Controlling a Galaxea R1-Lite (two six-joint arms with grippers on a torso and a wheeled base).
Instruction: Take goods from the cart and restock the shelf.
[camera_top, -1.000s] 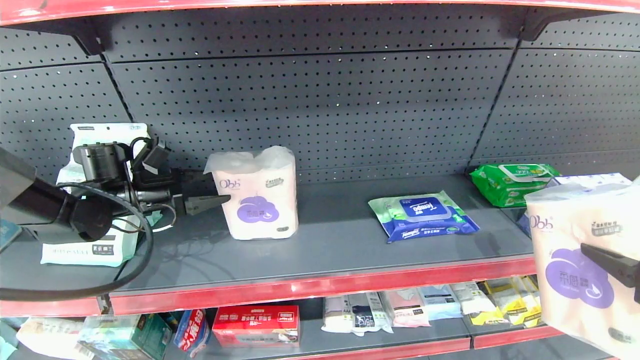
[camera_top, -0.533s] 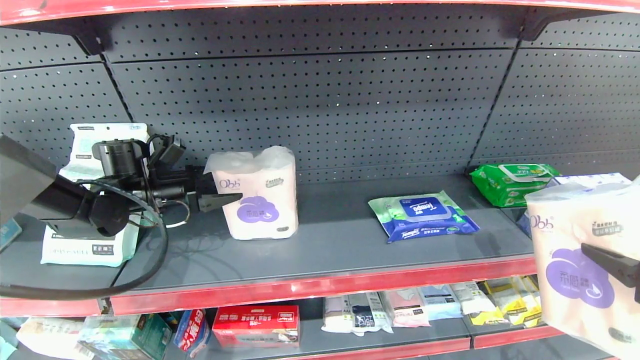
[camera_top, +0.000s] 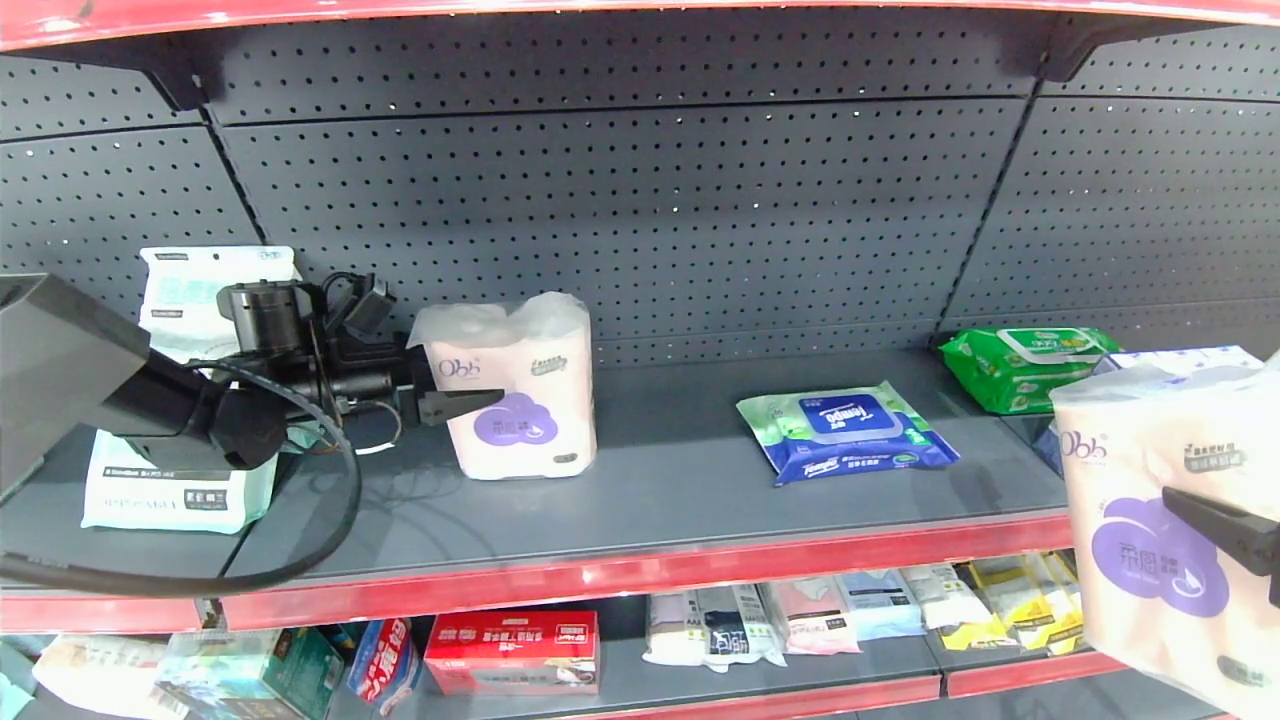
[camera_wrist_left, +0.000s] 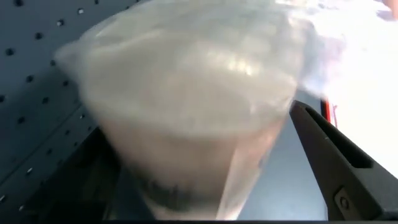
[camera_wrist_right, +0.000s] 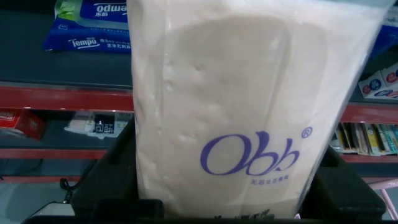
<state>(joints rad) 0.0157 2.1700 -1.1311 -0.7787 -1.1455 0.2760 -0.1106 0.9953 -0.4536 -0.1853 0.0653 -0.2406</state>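
Note:
A white toilet paper pack (camera_top: 520, 385) with purple print stands upright on the grey shelf board (camera_top: 680, 480), left of middle. My left gripper (camera_top: 478, 392) is open at the pack's left side, one finger along its front face. In the left wrist view the pack (camera_wrist_left: 199, 93) sits close up between the fingers (camera_wrist_left: 329, 168). At the lower right, in front of the shelf, my right gripper (camera_top: 1225, 535) is shut on a second, matching toilet paper pack (camera_top: 1150, 500). The right wrist view has that held pack (camera_wrist_right: 236, 93) upright in the right gripper (camera_wrist_right: 227, 199).
A blue wet-wipes pack (camera_top: 845, 430) lies flat right of middle and a green one (camera_top: 1025, 365) lies further right. A white and teal pouch (camera_top: 180, 480) leans at the far left behind my left arm. The lower shelf (camera_top: 760, 690) holds several boxes and packets.
My left gripper has moved right along the shelf, from just short of the standing pack to having a finger across its front. The right arm and its pack stayed still.

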